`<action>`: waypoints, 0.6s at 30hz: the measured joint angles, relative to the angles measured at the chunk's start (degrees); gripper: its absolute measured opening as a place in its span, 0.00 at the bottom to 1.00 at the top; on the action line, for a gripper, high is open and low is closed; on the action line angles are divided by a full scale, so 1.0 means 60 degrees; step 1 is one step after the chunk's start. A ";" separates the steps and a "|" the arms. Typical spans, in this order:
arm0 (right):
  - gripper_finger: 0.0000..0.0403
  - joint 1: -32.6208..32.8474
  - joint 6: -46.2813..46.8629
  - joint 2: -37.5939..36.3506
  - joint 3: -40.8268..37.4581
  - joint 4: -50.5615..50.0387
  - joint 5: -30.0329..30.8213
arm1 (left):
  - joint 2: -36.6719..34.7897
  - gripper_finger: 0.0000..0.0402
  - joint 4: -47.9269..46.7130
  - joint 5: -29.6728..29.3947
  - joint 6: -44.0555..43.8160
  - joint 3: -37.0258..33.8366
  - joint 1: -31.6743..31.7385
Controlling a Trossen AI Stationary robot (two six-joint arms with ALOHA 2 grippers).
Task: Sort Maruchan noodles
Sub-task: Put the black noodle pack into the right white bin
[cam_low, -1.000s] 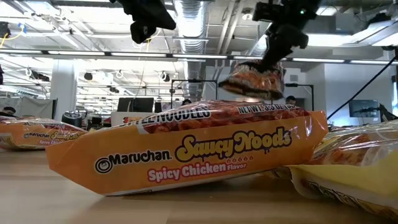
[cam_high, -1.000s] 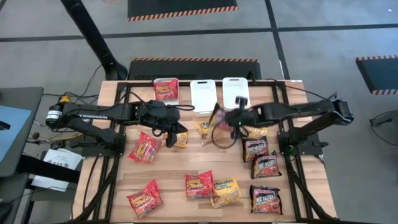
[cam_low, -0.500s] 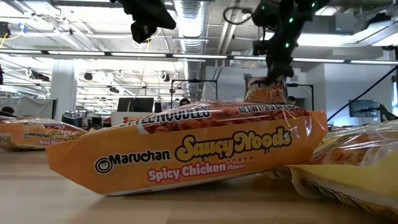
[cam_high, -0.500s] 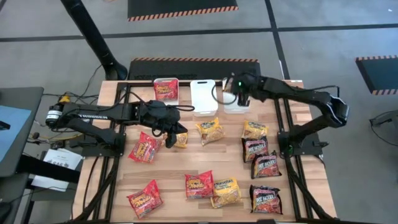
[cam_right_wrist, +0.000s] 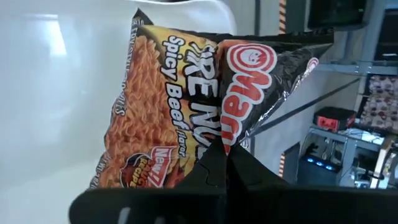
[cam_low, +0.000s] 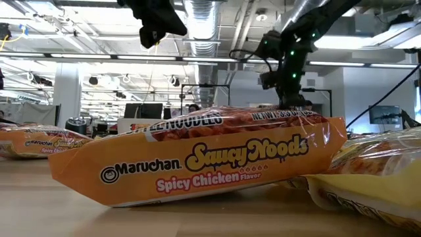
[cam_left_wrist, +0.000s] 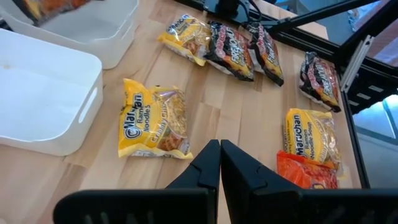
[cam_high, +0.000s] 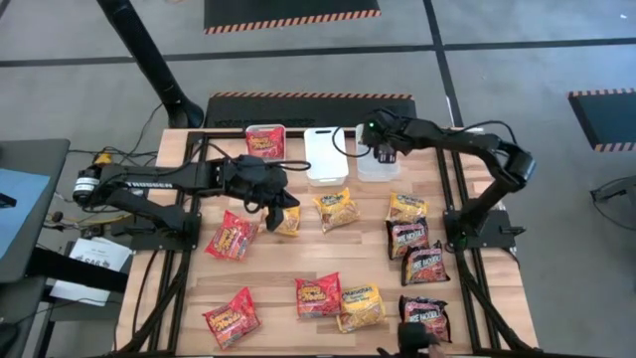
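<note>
My right gripper [cam_right_wrist: 222, 163] pinches a dark Spicy Beef packet [cam_right_wrist: 186, 99] over what looks like the rightmost white tray [cam_high: 376, 167], while my left gripper [cam_left_wrist: 220, 163] hangs closed, empty, above the table [cam_left_wrist: 242, 118].

The orange packet [cam_low: 197, 158] reads "Maruchan Saucy Noods Spicy Chicken Flavor".

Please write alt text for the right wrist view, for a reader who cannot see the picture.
The right pincer is shut on the edge of a black spicy beef noodle packet, holding it over a white tray. Room equipment shows blurred behind it.
</note>
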 joint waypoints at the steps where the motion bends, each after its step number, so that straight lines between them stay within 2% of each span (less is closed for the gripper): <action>1: 0.02 0.0000 -0.0049 0.0122 0.0000 0.0030 0.0000 | 0.0000 0.00 -0.0002 0.0000 0.0000 0.0000 0.0021; 7: 0.05 0.0096 -0.0242 0.0681 0.0000 0.0607 0.0513 | 0.0000 0.00 -0.0002 0.0000 0.0000 0.0000 0.0123; 10: 0.09 0.0098 -0.0352 0.0866 0.0000 0.1029 0.0932 | 0.0000 0.00 -0.0004 -0.0006 0.0002 0.0000 0.0123; 18: 0.23 0.0098 -0.0485 0.0978 0.0004 0.1072 0.1095 | 0.0000 0.00 -0.0078 -0.0004 -0.0078 0.0000 0.0123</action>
